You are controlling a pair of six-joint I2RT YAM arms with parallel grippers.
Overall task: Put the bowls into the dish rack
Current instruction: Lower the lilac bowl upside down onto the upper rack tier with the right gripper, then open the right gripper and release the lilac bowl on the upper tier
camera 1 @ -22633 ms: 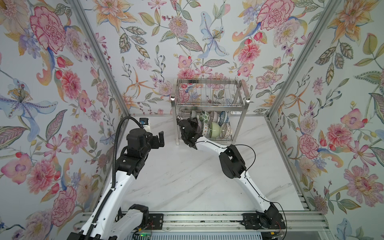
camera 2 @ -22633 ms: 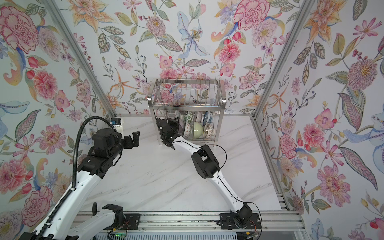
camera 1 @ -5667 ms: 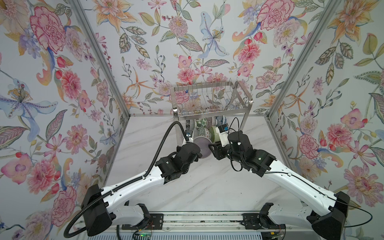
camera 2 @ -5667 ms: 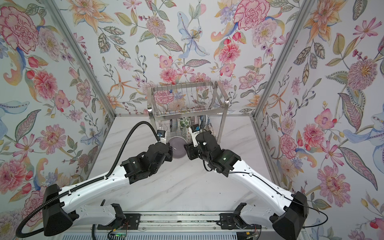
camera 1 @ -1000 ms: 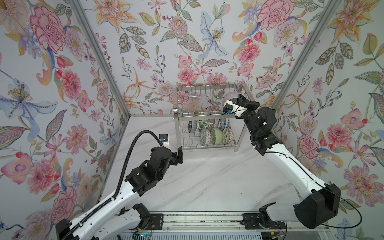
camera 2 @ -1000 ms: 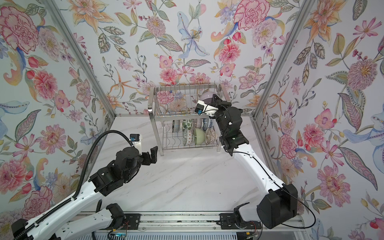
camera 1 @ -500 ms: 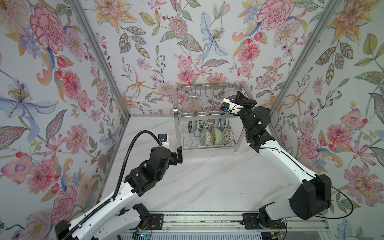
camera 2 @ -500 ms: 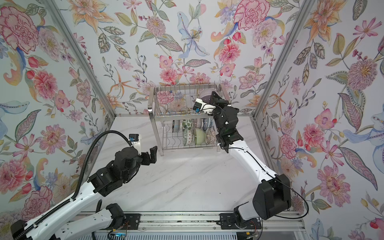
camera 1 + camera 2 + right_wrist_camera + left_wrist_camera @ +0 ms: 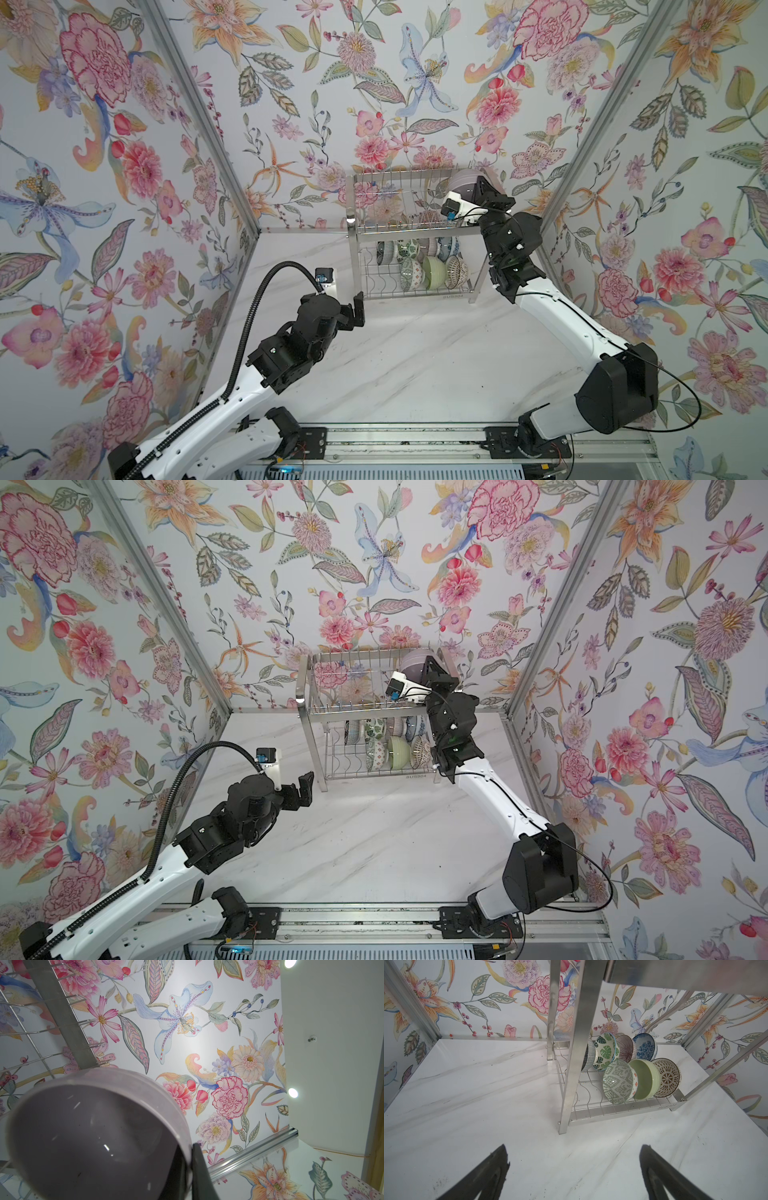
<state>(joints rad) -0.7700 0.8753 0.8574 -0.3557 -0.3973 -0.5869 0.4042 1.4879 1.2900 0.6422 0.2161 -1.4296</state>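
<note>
In both top views my right gripper [image 9: 478, 188] [image 9: 430, 667] is shut on the rim of a plain lilac bowl [image 9: 462, 182] [image 9: 410, 661]. It holds the bowl above the right end of the dish rack's [image 9: 415, 230] [image 9: 353, 711] upper tier. The right wrist view shows the bowl's [image 9: 93, 1136] wall pinched between my fingers, right gripper [image 9: 190, 1148]. Several bowls [image 9: 419, 266] [image 9: 645, 1078] stand on edge on the lower shelf. My left gripper [image 9: 357, 307] [image 9: 305, 789] [image 9: 574, 1147] hangs open and empty over the table, just left of the rack's front left leg [image 9: 571, 1053].
The white marble table [image 9: 415, 365] is boxed in by floral walls with metal corner posts [image 9: 582, 166]. The rack stands against the back wall. On the lower shelf the left slots [image 9: 583, 1093] hold no bowl.
My right arm has risen from the rack's lower shelf, carrying the lilac bowl well up and over the upper tier's right end. The left arm has hardly moved.
</note>
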